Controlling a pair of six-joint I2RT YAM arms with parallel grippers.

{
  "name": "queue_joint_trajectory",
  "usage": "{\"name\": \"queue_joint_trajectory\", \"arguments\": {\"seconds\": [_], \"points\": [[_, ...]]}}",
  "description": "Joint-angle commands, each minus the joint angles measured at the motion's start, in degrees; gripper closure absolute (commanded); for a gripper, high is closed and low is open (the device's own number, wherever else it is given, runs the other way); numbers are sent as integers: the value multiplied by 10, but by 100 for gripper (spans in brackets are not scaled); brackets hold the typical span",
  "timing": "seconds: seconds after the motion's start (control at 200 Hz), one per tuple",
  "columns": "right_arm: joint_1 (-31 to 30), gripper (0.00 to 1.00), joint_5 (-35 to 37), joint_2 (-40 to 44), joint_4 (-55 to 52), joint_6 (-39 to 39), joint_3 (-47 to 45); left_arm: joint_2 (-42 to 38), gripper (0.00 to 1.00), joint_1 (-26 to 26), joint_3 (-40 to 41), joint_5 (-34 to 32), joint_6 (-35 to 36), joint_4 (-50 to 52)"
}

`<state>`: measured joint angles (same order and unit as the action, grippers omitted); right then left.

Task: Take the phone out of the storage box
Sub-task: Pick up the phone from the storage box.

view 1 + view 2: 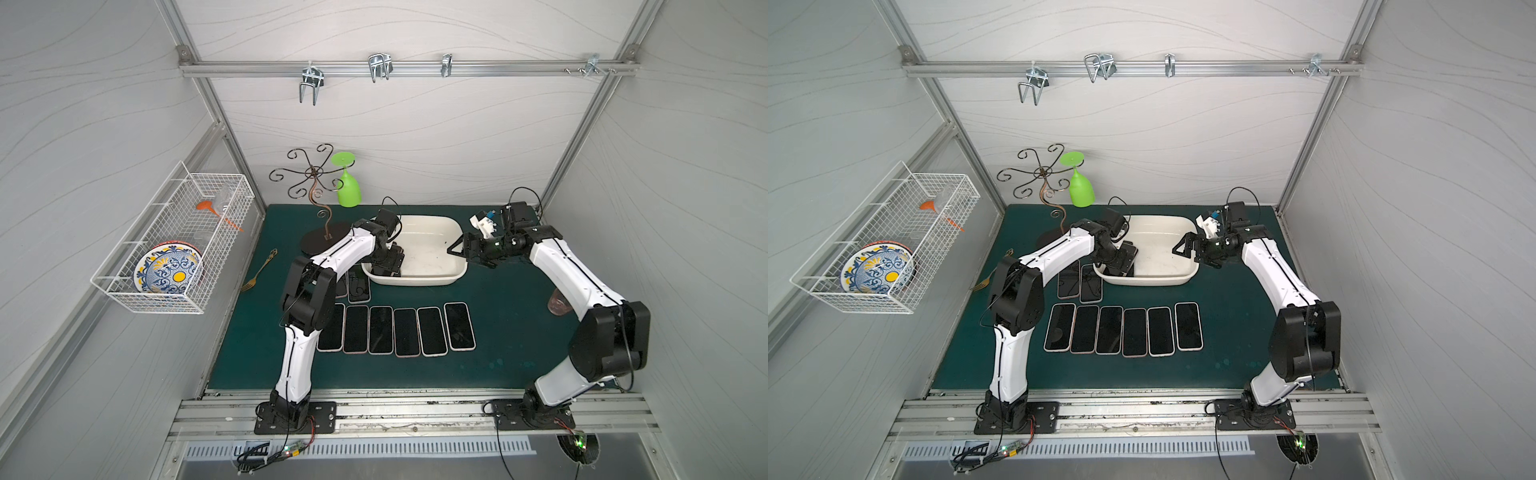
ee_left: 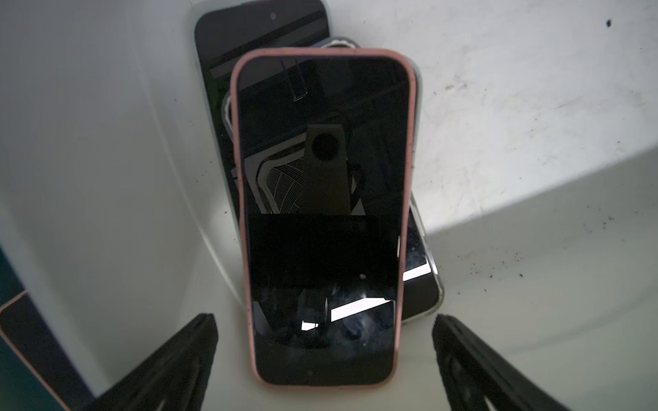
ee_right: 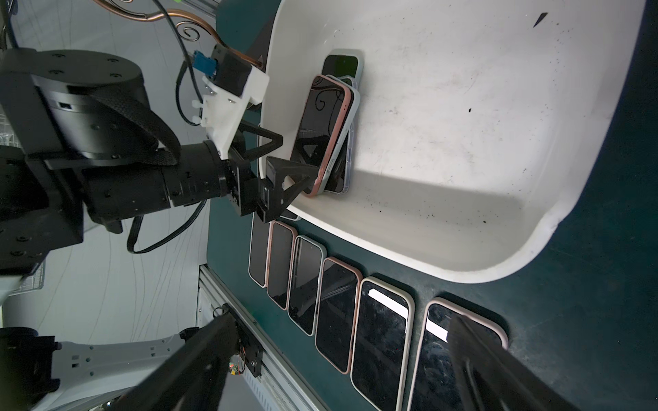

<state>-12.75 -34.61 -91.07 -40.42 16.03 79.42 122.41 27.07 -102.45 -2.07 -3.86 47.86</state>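
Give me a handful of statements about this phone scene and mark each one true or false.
1. The storage box is empty. False: a stack of phones lies at one end, with a pink-cased phone on top.
2. The left gripper is open at that stack. True.
3. The right gripper holds a phone. False: it is open and empty, near the box's rim.
4. Six phones lie in a row on the green mat. True.
5. The green glass stands upright on the mat. False: it hangs upside down on the metal rack.
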Motion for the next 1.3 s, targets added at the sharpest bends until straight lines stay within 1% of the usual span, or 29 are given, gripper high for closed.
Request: {"name": "queue_joint_trajectory", "arguments": {"seconds": [0.0, 0.29, 0.38, 0.58, 0.72, 0.87, 0.951, 1.101, 1.221, 1.296], "points": [[1, 2, -6, -6, -11, -11, -7, 14, 1, 2, -6, 9, -8, -20], [1, 2, -6, -10, -9, -12, -8, 35, 3, 1, -5, 15, -12, -23], [2, 1, -4, -11, -8, -13, -8, 37, 8, 0, -4, 11, -13, -26], [1, 1, -3, -12, -8, -13, -9, 47, 20, -6, -12, 28, -13, -23], [2, 2, -3, -12, -7, -13, -11, 47, 25, -8, -9, 36, -12, -25], [2, 1, -5, -11, -5, -11, -13, 48, 33, -10, -9, 44, -14, -27], [1, 1, -4, -9, -5, -10, -14, 48, 41, -10, -8, 42, -15, -30], [1, 2, -4, -7, -5, -12, -17, 25, 52, -11, 2, 37, -19, -43], [1, 2, -5, -8, -2, -10, -18, 5, 58, -11, 2, 37, -20, -52], [1, 1, -6, -8, 0, -8, -18, -3, 60, -11, 2, 45, -20, -52]]}}
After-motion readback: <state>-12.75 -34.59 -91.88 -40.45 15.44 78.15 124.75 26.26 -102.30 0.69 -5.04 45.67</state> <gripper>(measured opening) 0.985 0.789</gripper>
